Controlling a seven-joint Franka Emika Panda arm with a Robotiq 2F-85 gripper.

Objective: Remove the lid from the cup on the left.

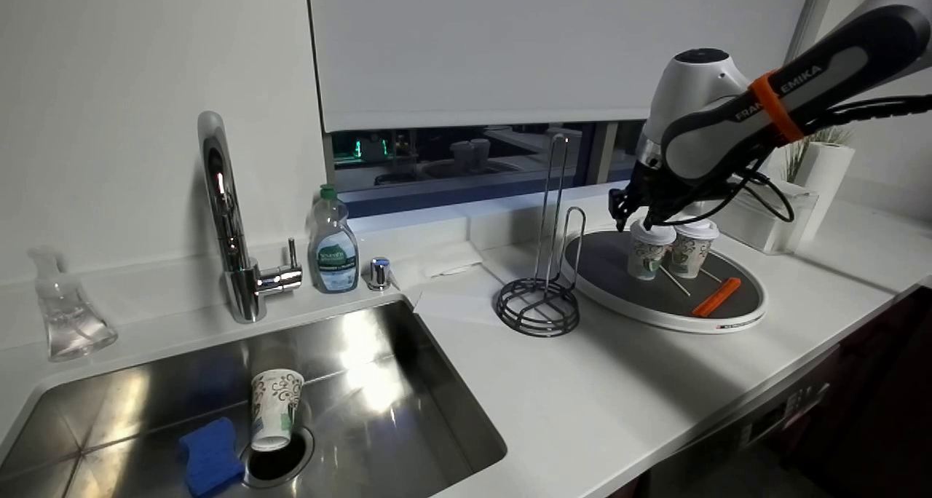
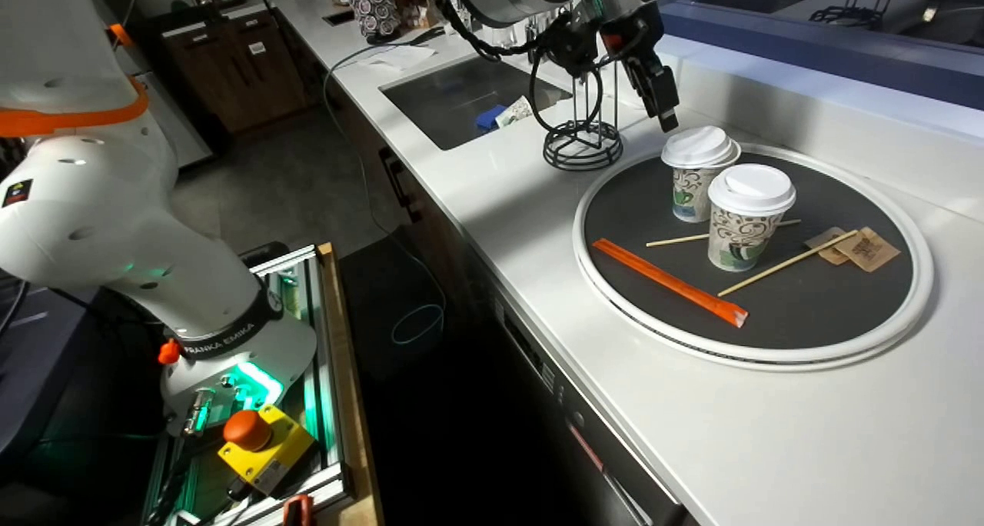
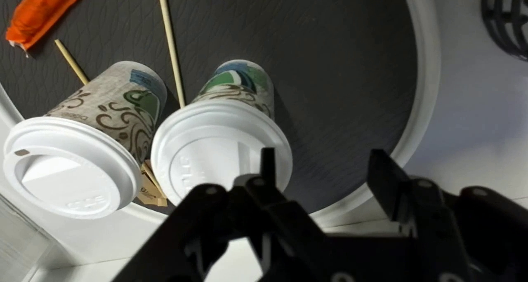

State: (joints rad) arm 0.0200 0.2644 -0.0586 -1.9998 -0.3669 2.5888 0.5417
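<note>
Lid (image 3: 214, 150) sits on the rim of the left cup (image 3: 241, 84), and my gripper (image 3: 324, 164) is near it with fingers apart, one overlapping it in the wrist view; I judge they're spread so as to straddle its edge. The twin cup (image 3: 109, 104) stands close beside, so I'd favour the opposite side. Both stand upright on the round tray (image 3: 342, 67), a flat base for the lift; farther off, the wire stand (image 1: 539, 307), then the sink (image 1: 393, 403)

Cup (image 2: 689, 193): left one in both exterior views, greyish, brown swirls, green-and-blue bits, is being held upright by the tray (image 2: 838, 311)
Lid (image 2: 701, 148): all white, round, is being carried on top, cup rim's being totally covered
</note>
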